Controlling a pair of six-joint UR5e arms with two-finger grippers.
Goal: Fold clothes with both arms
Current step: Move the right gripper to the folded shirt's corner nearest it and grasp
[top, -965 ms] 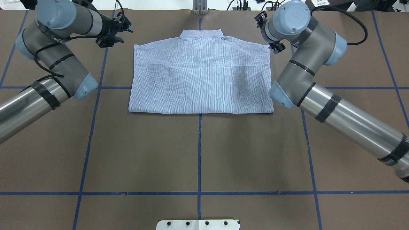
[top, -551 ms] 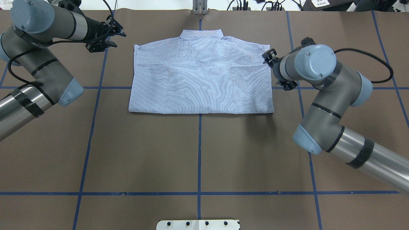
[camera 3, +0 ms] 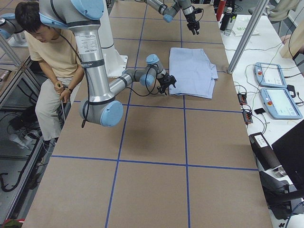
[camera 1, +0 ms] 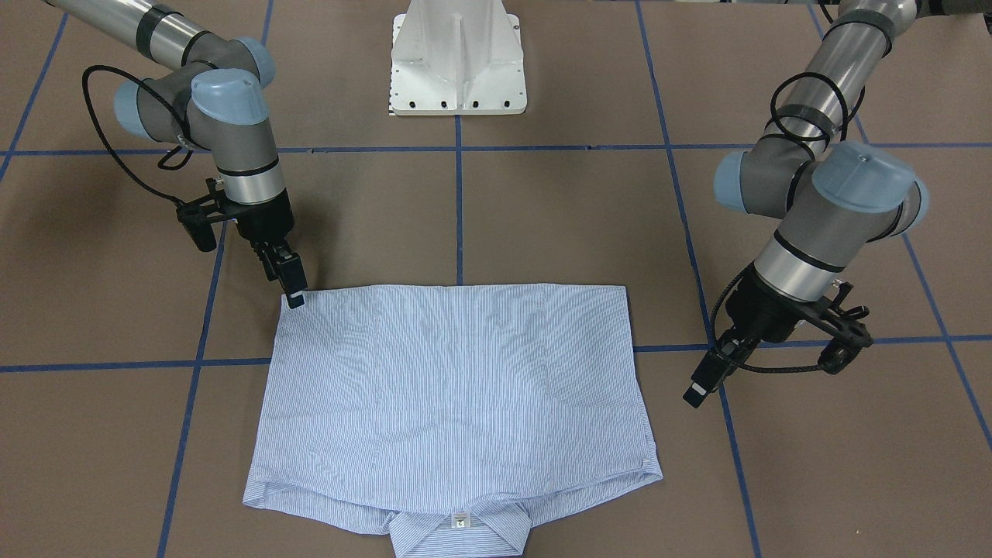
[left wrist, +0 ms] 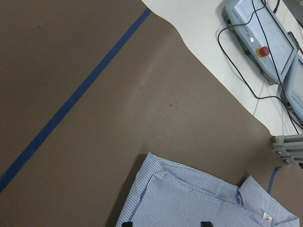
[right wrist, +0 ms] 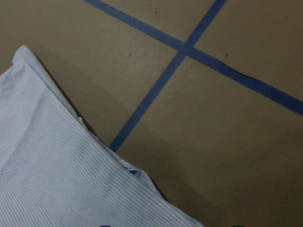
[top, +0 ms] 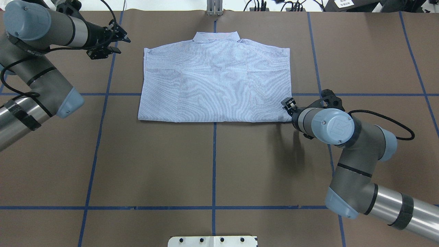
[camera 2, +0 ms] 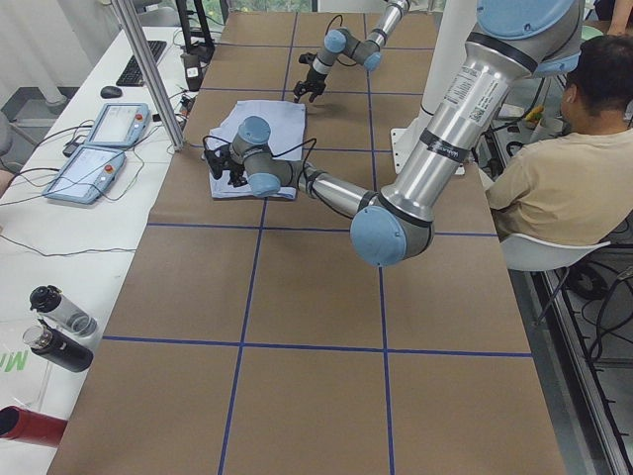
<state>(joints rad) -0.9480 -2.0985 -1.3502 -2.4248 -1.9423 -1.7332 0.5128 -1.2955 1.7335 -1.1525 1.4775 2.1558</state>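
The light blue pinstriped shirt (top: 216, 85) lies folded flat, back up, on the brown table, its collar (camera 1: 459, 535) at the far edge with the small white neck label showing. My right gripper (top: 287, 104) is open, low at the shirt's near right corner, which also shows in the front view (camera 1: 294, 298) and the right wrist view (right wrist: 57, 175). My left gripper (top: 121, 44) is open and empty, held off the shirt's far left shoulder with a gap of bare table between; it also shows in the front view (camera 1: 692, 397). The left wrist view shows that shoulder and collar (left wrist: 199, 203).
Blue tape lines (top: 214, 164) grid the brown table. The white pedestal base (camera 1: 457, 62) stands at the robot's side. An aluminium post (top: 214, 7), control pendants (camera 2: 99, 148) and bottles (camera 2: 54, 327) lie beyond the far edge. A seated operator (camera 3: 52, 57) is beside the base.
My right arm swung from the shirt's far right shoulder along its right edge down to the near right corner. My left gripper drew back a little to the left, away from the shirt.
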